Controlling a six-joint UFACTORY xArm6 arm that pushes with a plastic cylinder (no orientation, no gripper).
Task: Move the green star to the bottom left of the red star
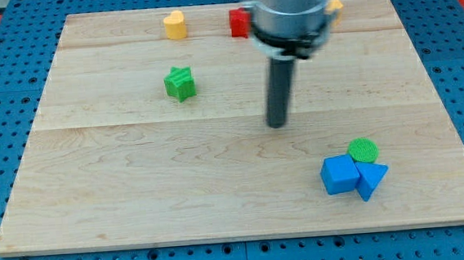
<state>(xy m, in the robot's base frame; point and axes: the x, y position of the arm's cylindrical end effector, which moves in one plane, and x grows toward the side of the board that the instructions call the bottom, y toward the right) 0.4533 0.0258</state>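
The green star (pixel 180 83) lies on the wooden board at the upper left of centre. A red block (pixel 239 22), its shape partly hidden by the arm, sits near the view's top edge, right of the yellow heart. My tip (pixel 277 123) rests on the board near the middle, well to the right of and below the green star, apart from every block.
A yellow heart (pixel 175 25) sits at the top, left of the red block. A yellow block (pixel 335 8) peeks out behind the arm at the top right. A blue cube (pixel 339 174), a blue triangular block (pixel 372 177) and a green round block (pixel 363 149) cluster at the lower right.
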